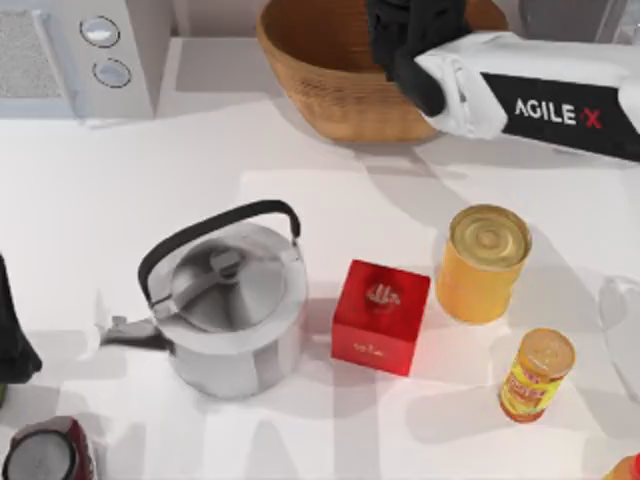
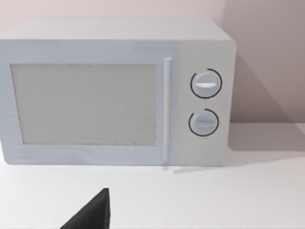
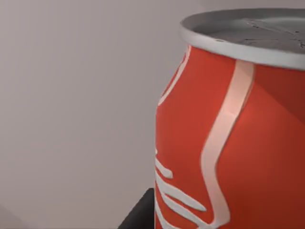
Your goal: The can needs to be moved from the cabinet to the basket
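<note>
The red can (image 3: 228, 143), with white script and a grey lid, stands upright right in front of the right wrist camera, with a plain wall behind it. My right gripper (image 1: 405, 45) hangs over the woven tan basket (image 1: 300, 70) at the table's far edge, shut on the can; from above the gripper hides the can. A black fingertip (image 3: 138, 217) shows beside the can. My left arm (image 1: 12, 335) is parked at the left edge. The cabinet is out of view.
A steel kettle (image 1: 225, 300), a red box (image 1: 380, 315), a wide yellow-orange tin (image 1: 483, 262) and a small yellow jar (image 1: 537, 375) stand mid-table. A white microwave (image 2: 114, 90) sits at the far left corner. A dark red round object (image 1: 45, 455) is at the near left.
</note>
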You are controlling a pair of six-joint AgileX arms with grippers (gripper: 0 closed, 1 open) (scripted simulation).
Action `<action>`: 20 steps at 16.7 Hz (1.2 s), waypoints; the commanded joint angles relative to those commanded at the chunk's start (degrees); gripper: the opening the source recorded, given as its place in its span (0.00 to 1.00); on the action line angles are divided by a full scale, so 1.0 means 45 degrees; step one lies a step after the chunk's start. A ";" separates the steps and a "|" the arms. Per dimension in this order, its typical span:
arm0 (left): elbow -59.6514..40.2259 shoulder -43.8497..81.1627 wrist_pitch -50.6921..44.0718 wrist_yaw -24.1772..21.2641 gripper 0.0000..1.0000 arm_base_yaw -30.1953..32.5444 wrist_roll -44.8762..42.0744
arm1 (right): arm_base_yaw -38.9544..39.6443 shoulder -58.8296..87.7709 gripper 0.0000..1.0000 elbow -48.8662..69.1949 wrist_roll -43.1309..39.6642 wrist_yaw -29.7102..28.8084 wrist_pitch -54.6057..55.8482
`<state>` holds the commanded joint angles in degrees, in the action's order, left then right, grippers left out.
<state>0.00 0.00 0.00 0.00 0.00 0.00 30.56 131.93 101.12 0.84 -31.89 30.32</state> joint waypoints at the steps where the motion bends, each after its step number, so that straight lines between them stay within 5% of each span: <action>1: 0.0000 0.0000 0.0000 0.0000 1.00 0.0000 0.0000 | 0.0000 0.0000 0.00 0.0000 0.0000 0.0000 0.0000; 14: 0.0000 0.0000 0.0000 0.0000 1.00 0.0000 0.0000 | 0.0000 0.0000 0.98 0.0000 0.0000 0.0000 0.0000; 20: 0.0000 0.0000 0.0000 0.0000 1.00 0.0000 0.0000 | 0.0000 0.0000 1.00 0.0000 0.0000 0.0000 0.0000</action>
<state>0.00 0.00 0.00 0.00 0.00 0.00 30.56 131.93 101.12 0.84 -31.89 30.32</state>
